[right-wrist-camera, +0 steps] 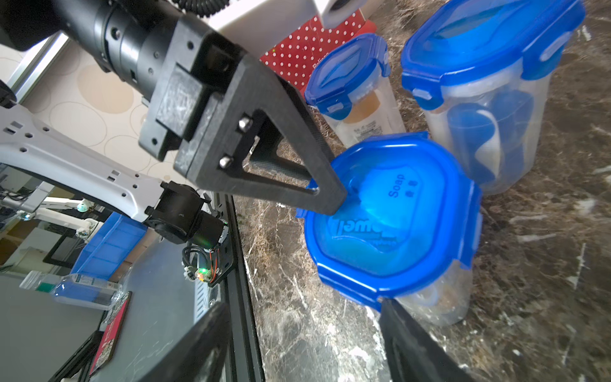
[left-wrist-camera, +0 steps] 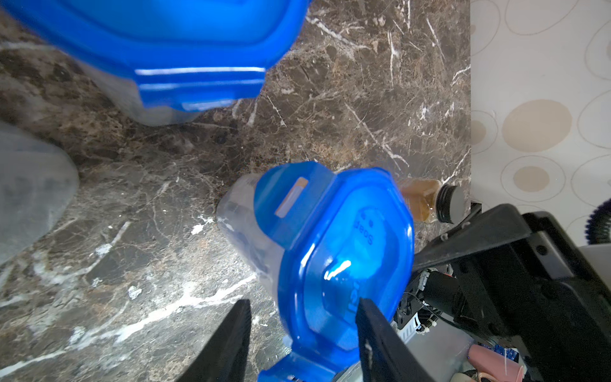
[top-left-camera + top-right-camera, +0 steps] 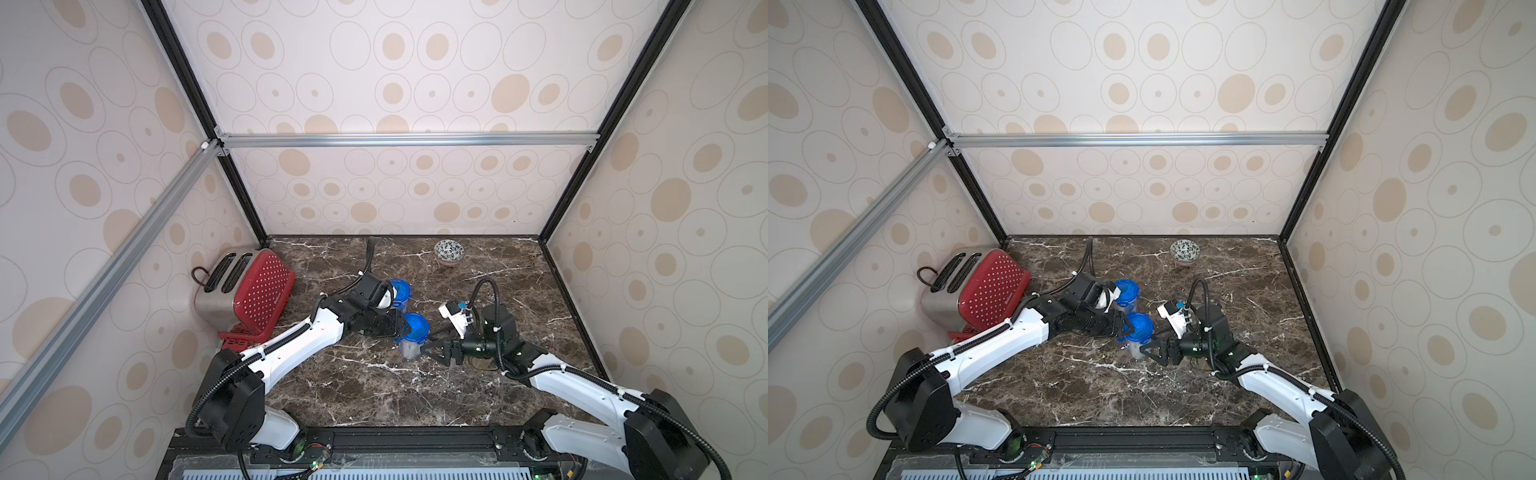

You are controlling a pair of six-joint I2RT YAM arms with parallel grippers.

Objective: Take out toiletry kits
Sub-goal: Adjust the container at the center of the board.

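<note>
Three clear jars with blue clip lids stand close together mid-table. The nearest jar [image 1: 390,218] [image 3: 413,334] has "Soap" on its lid. Through the walls of the small jar [image 1: 360,109] and the tall jar [image 1: 489,125] I see toiletry kits: a white bottle and blue-and-white wrapped pieces. My left gripper [image 2: 304,301] [image 3: 403,326] is open and straddles the nearest lid's edge, with one fingertip [image 1: 330,198] resting on the lid. My right gripper [image 1: 302,302] [image 3: 424,349] is open on the jar's other side. One of its fingers [image 1: 406,340] touches the lid's rim, and mostly marble shows between its jaws.
A small brown jar with a dark lid [image 2: 426,201] lies to the right of the nearest jar, close to my right arm. A red dotted toaster [image 3: 245,291] stands at the left wall. A patterned bowl [image 3: 449,251] sits near the back wall. Walls enclose the marble table [image 3: 374,395].
</note>
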